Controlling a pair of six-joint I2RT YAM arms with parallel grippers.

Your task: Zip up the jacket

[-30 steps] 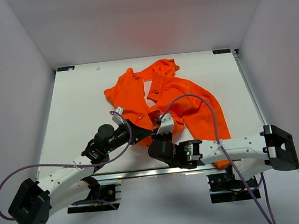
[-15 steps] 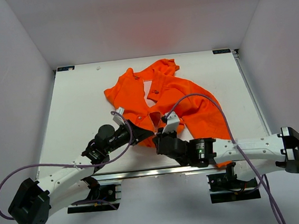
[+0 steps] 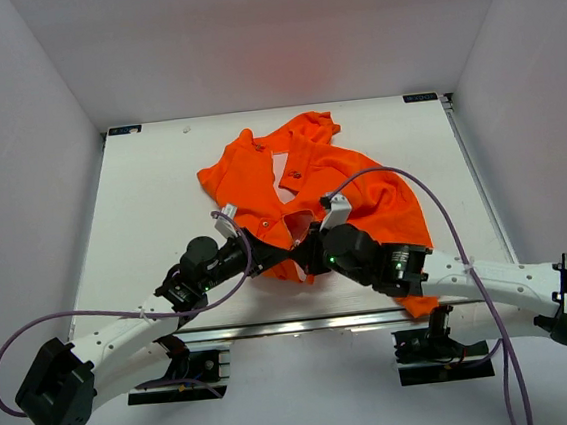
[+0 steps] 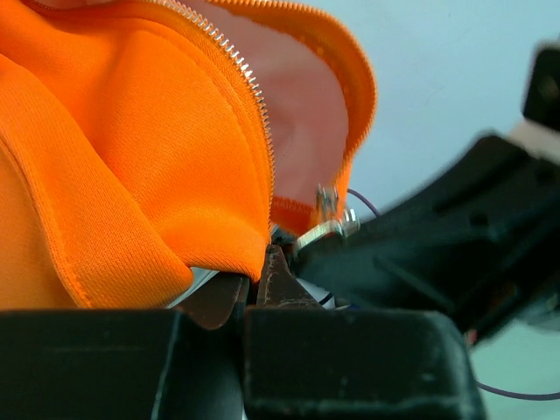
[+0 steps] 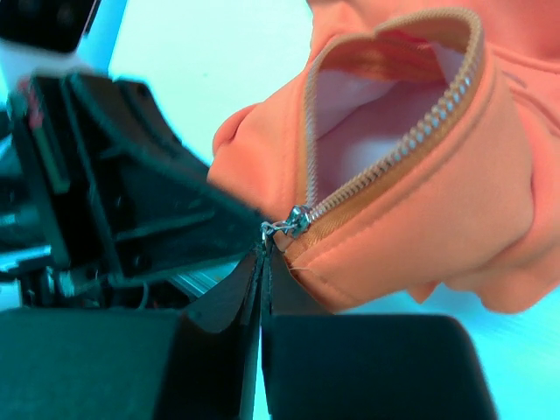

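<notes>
The orange jacket (image 3: 336,182) lies crumpled across the middle of the white table, its zipper open at the near hem. My left gripper (image 3: 280,254) is shut on the jacket's bottom hem (image 4: 210,254), just left of the zipper teeth (image 4: 249,96). My right gripper (image 3: 308,253) is right beside it, shut on the metal zipper pull (image 5: 282,226); the slider (image 5: 299,219) sits at the bottom end of the zipper teeth (image 5: 411,140). The right gripper's black body (image 4: 437,254) fills the right of the left wrist view, with the slider (image 4: 328,206) next to it.
The white table (image 3: 152,205) has raised edges, with white walls on three sides. A purple cable (image 3: 413,200) loops from the right arm over the jacket. The left arm's purple cable (image 3: 34,332) hangs off the near left edge.
My right arm has risen a little and turned at the jacket's near hem, and its gripper has closed in on the zipper's bottom end beside the left gripper. The left arm has barely moved.
</notes>
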